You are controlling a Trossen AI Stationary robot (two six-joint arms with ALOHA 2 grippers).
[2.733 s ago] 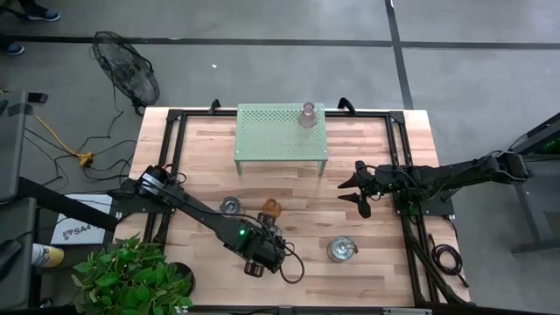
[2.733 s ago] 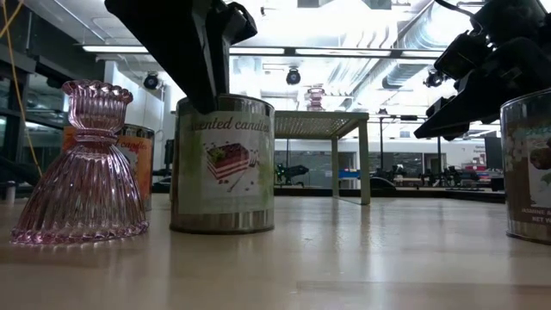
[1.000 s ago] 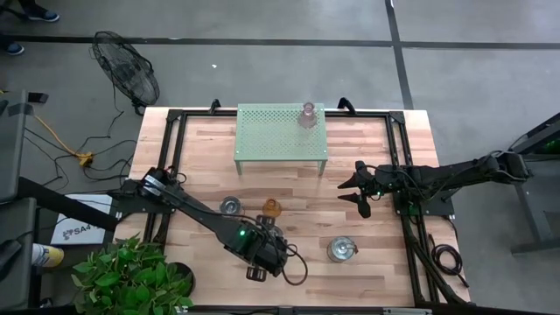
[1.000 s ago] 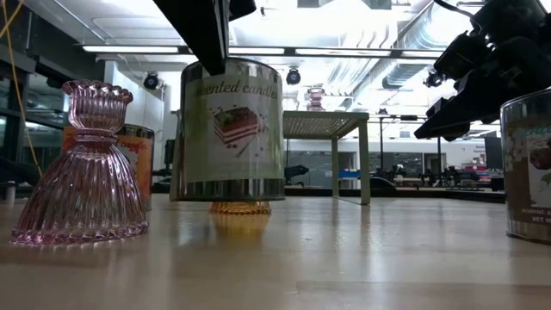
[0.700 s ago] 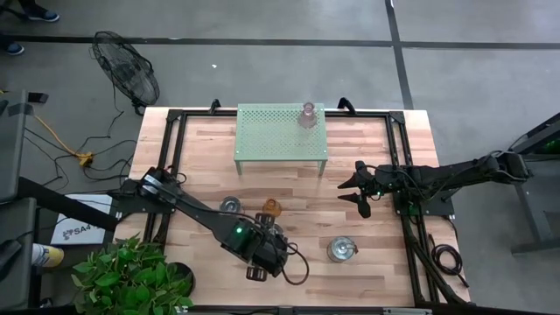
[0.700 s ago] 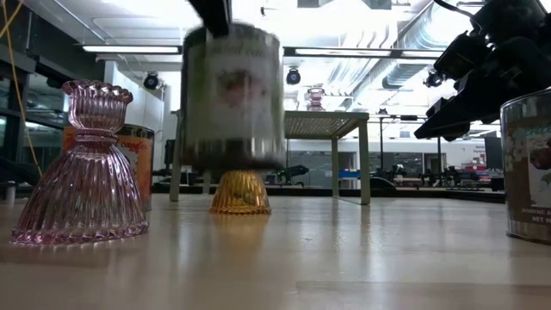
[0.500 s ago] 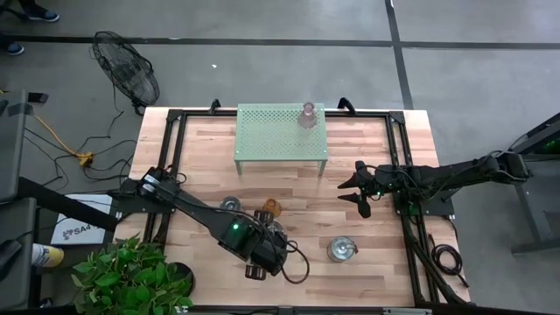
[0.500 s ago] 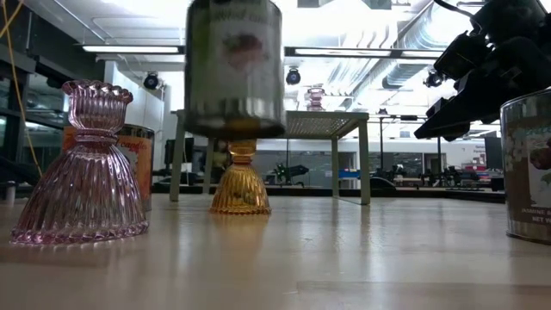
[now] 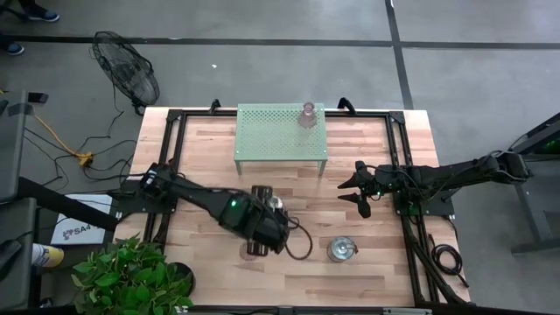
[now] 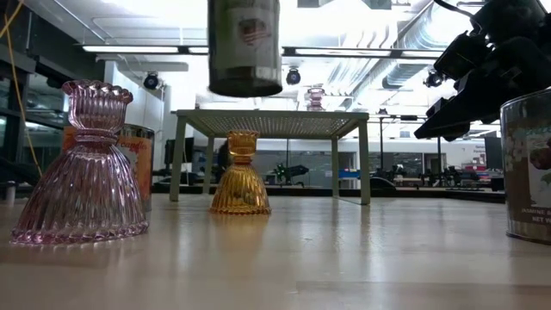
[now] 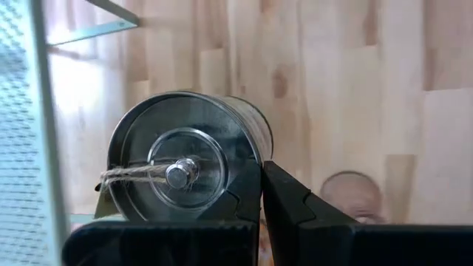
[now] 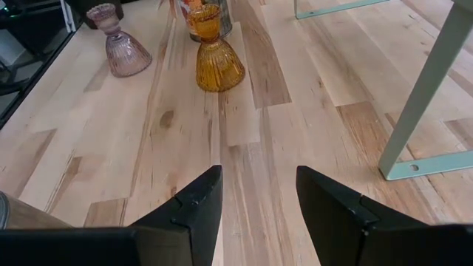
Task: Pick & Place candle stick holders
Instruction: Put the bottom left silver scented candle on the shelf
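My left gripper point(image 9: 268, 213) hangs over the middle of the table, shut on a silvery jar-like candle holder point(image 10: 245, 45) with a cake label and a knobbed lid point(image 11: 181, 174). The jar floats high above the table. An amber bell-shaped holder point(image 10: 240, 173) stands on its base behind it. A pink holder point(image 10: 84, 165) stands near the front edge. Another pink holder point(image 9: 307, 115) stands on the green perforated shelf point(image 9: 271, 131). A second silvery jar point(image 9: 342, 249) sits at the near right. My right gripper point(image 9: 357, 189) waits open at the right side. My left gripper pinches the jar at its top rim point(image 11: 253, 171) on one side; one finger point(image 11: 244, 196) lies over the lid side and the other point(image 11: 295, 203) stands outside the wall. The fingers come steeply from above. The jar hangs upright below them, lifted clear of the table.
The shelf stands on thin legs point(image 12: 429, 96) at the far middle. A black frame point(image 9: 171, 157) runs along the table's left, far and right sides. A third jar point(image 10: 131, 164) with an orange label stands behind the near pink holder. Bare wood lies under the shelf.
My left gripper has risen and gone toward the far edge, after closing on the jar. The jar has gone from standing on the table to well above it. The amber holder behind it has come fully into view in the low view.
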